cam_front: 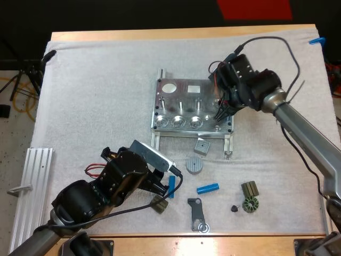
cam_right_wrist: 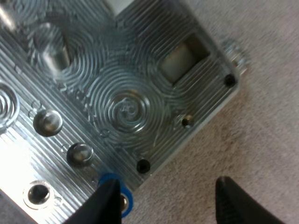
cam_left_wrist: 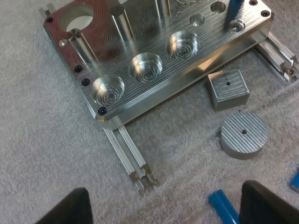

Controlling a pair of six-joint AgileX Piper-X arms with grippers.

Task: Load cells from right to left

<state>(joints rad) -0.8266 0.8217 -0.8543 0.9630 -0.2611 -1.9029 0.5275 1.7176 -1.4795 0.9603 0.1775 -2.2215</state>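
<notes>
The right gripper hung released, its fingers wide apart over the fixture's near right corner. One finger stood just beside the seated blue cell, upright in the corner hole. The left gripper was likewise spread open high over the mat, a loose blue cell lying below it. Bare mat stretched left of the fixture.

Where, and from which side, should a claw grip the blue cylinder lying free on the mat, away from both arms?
Probably its middle, from straight above, pinching across the long sides: the blue cylinder lies flat on the white mat, with free space around it.
</notes>
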